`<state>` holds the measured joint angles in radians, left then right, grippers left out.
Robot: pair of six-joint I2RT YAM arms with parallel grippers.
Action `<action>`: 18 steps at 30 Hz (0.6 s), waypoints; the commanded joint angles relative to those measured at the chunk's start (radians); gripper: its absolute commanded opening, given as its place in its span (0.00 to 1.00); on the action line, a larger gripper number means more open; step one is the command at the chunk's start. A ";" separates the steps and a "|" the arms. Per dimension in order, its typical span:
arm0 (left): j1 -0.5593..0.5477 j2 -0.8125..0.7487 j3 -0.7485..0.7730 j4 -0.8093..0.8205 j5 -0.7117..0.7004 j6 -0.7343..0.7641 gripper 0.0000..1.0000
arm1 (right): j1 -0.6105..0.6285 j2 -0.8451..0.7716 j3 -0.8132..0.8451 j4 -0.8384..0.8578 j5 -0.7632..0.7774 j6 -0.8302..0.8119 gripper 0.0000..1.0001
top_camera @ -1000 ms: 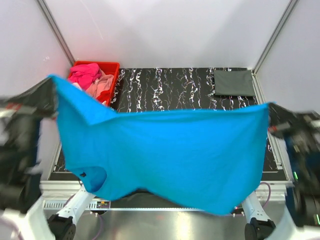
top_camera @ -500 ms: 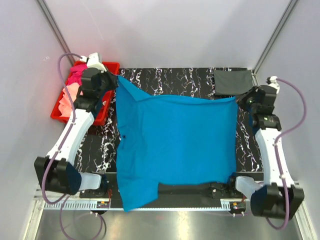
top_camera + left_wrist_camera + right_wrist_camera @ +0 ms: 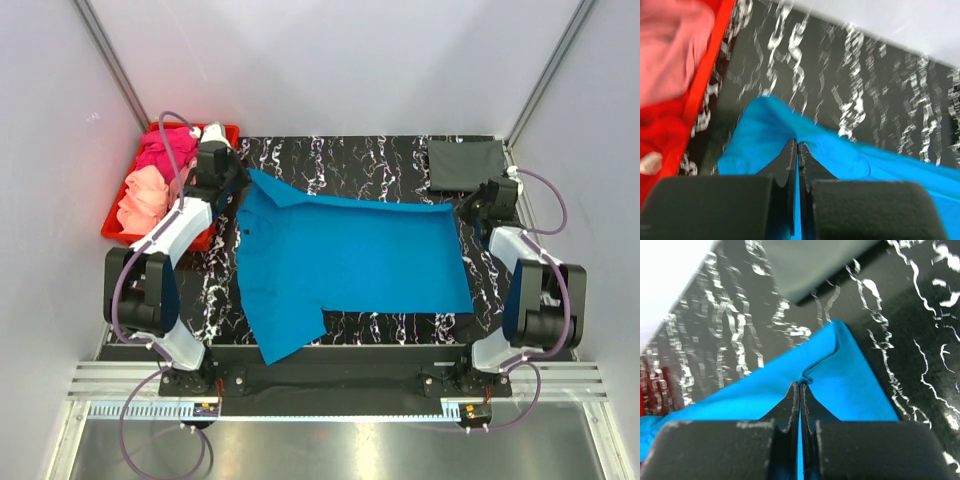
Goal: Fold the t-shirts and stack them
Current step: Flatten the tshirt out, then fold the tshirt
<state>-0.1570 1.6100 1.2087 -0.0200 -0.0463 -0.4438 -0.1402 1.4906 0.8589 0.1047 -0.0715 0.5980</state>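
The bright blue t-shirt (image 3: 350,255) lies partly on the black marbled table (image 3: 350,160), one sleeve trailing toward the front left. My left gripper (image 3: 238,180) is shut on its far left corner; the pinched blue cloth shows in the left wrist view (image 3: 765,135) at the gripper (image 3: 798,145). My right gripper (image 3: 468,207) is shut on its far right corner, seen in the right wrist view (image 3: 799,384) with blue cloth (image 3: 840,375) bunched at the tips. A folded dark grey t-shirt (image 3: 466,165) lies at the back right. Hot pink (image 3: 165,150) and peach (image 3: 145,195) shirts sit in the red bin.
The red plastic bin (image 3: 222,132) stands at the back left, just left of my left arm; its wall shows in the left wrist view (image 3: 700,95). White walls close the back and sides. The grey shirt's edge shows in the right wrist view (image 3: 820,265).
Both arms swung the blue shirt from held up in the air, forward and down onto the table, where its lower part now lies while its far edge is still held up. Both grippers stayed shut on its corners.
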 commanded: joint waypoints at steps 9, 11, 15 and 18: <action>0.005 -0.068 0.002 -0.228 -0.055 -0.156 0.00 | -0.055 0.096 0.114 0.016 -0.037 -0.029 0.00; 0.005 -0.073 -0.001 -0.256 -0.040 -0.159 0.00 | -0.056 0.100 0.114 0.016 -0.039 -0.036 0.00; 0.005 -0.074 -0.017 -0.343 -0.021 -0.179 0.00 | -0.059 0.132 0.137 0.009 -0.039 -0.052 0.00; 0.005 -0.104 -0.067 -0.353 -0.012 -0.190 0.00 | -0.065 0.146 0.149 -0.016 -0.033 -0.055 0.00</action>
<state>-0.1570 1.5650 1.1801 -0.3298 -0.0696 -0.6086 -0.1917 1.6245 0.9623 0.1013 -0.1001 0.5724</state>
